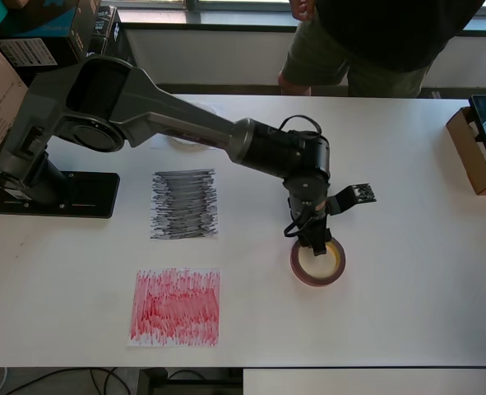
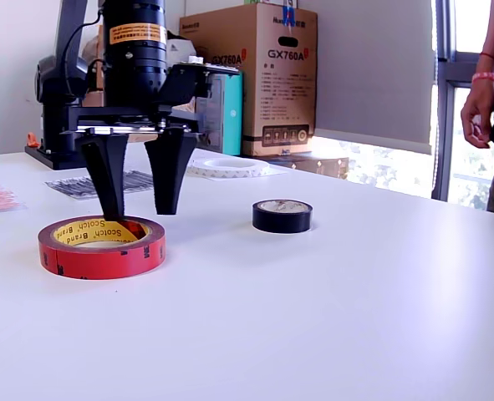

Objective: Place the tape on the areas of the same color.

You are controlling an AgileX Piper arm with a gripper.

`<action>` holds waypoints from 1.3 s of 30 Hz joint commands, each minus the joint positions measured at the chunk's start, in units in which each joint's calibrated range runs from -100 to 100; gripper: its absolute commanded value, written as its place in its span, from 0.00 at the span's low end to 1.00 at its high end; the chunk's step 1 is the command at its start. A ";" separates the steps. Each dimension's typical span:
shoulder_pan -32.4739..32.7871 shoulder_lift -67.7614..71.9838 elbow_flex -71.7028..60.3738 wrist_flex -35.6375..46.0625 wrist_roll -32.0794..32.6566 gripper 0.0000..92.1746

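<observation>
Exterior view | gripper (image 2: 140,215) spread, one finger inside red tape roll (image 2: 102,246), other outside its rim | roll flat on tabletop (image 2: 330,317), directly beneath gripper

Table (image 1: 407,271): showing plain white. Red tape roll (image 2: 101,247): showing a red outer band, yellow inner core with dark lettering. Small roll (image 2: 282,215): showing black, at 3 o'clock of the red roll in the exterior view. Scribbled sheets: black (image 1: 184,204) lying at 12 o'clock of red (image 1: 176,306), overhead. Gripper (image 2: 138,180) fingers: showing black. White ring (image 2: 227,168): showing off-white.
</observation>
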 commanded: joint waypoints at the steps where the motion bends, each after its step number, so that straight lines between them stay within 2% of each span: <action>1: 0.17 -0.56 1.33 -0.10 0.02 0.73; 15: -0.06 4.03 0.69 -0.10 -0.22 0.72; 17: -0.06 4.31 0.69 -0.10 -0.22 0.67; 19: 0.02 4.68 0.69 -0.10 -0.22 0.56; 27: 0.02 4.03 0.69 -0.10 0.02 0.00; 31: 0.02 3.65 0.60 -0.10 -0.14 0.05; 35: 0.25 0.84 0.87 0.58 -0.55 0.00; 39: 1.20 -5.42 3.05 0.75 -0.80 0.00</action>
